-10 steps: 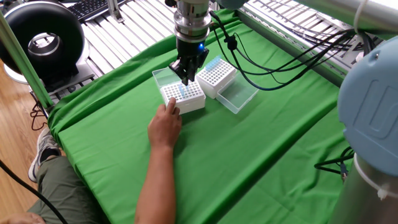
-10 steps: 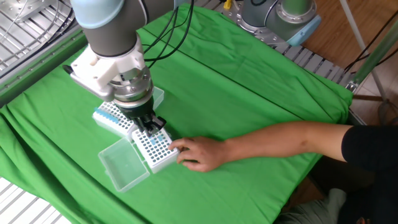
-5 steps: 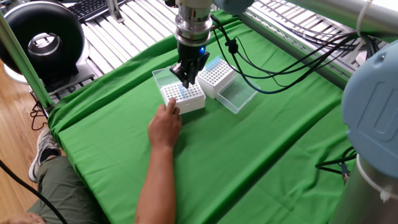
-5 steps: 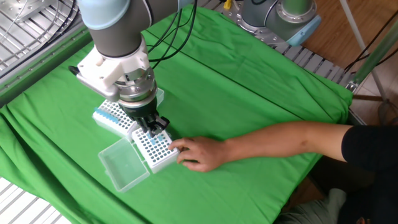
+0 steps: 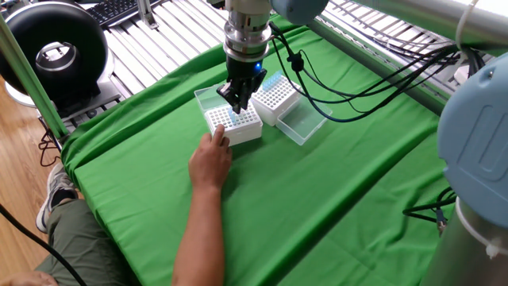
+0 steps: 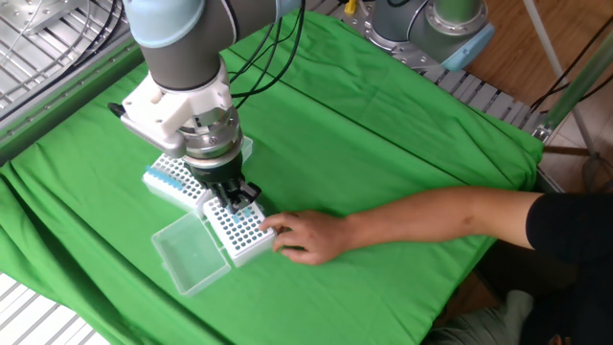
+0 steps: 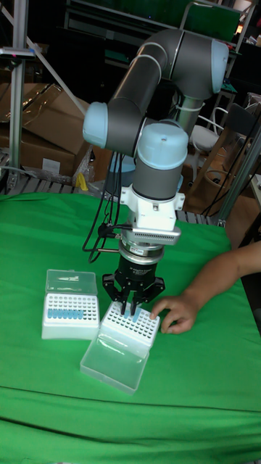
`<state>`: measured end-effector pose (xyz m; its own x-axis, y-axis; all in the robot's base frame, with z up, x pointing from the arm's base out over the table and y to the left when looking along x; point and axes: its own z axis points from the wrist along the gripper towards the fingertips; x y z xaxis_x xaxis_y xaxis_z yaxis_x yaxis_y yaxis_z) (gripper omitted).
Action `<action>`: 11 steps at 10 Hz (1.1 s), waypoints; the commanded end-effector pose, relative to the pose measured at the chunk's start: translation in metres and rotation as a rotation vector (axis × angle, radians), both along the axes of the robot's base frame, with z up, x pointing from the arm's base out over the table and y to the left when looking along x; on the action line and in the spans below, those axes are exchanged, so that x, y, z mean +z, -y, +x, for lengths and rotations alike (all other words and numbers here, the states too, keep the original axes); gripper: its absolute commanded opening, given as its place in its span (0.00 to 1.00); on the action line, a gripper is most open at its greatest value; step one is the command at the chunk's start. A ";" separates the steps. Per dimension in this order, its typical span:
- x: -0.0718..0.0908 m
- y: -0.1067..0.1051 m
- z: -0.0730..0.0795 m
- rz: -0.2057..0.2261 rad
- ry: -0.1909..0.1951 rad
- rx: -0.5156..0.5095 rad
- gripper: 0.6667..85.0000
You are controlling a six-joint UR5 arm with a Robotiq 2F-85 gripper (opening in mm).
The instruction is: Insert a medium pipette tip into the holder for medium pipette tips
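My gripper (image 5: 235, 108) (image 6: 237, 200) (image 7: 133, 310) hangs straight down over the white holder (image 5: 240, 127) (image 6: 245, 232) (image 7: 133, 333), a rack of small holes. It is shut on a pale blue medium pipette tip (image 5: 232, 117) (image 7: 135, 313). The tip's lower end is at the holder's top face, near its far edge. I cannot tell whether it sits in a hole. A person's hand (image 5: 211, 160) (image 6: 305, 236) (image 7: 175, 314) touches the holder's side.
A second white rack (image 5: 278, 96) (image 6: 170, 180) (image 7: 70, 316) holding several blue tips stands beside the holder. Next to the racks lies a clear lid (image 5: 302, 125) (image 6: 190, 255) (image 7: 112, 362). The person's forearm (image 6: 431, 216) crosses the green cloth (image 5: 333, 206).
The gripper with the tip has shifted slightly and come down a little toward the holder. The hand has stayed at the holder's side.
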<state>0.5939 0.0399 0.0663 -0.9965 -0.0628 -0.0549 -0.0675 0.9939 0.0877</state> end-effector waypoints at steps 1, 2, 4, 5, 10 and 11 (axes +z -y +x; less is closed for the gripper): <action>-0.002 0.000 0.004 0.004 0.012 -0.014 0.24; -0.002 0.003 0.003 -0.006 0.008 -0.026 0.17; 0.000 0.010 0.001 -0.038 0.003 -0.042 0.08; 0.005 0.012 -0.003 -0.057 -0.008 -0.054 0.02; 0.041 0.003 -0.007 -0.101 -0.077 -0.090 0.00; 0.053 0.003 -0.005 -0.099 -0.090 -0.088 0.00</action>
<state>0.5884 0.0323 0.0969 -0.9999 0.0095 0.0075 0.0095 0.9999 -0.0083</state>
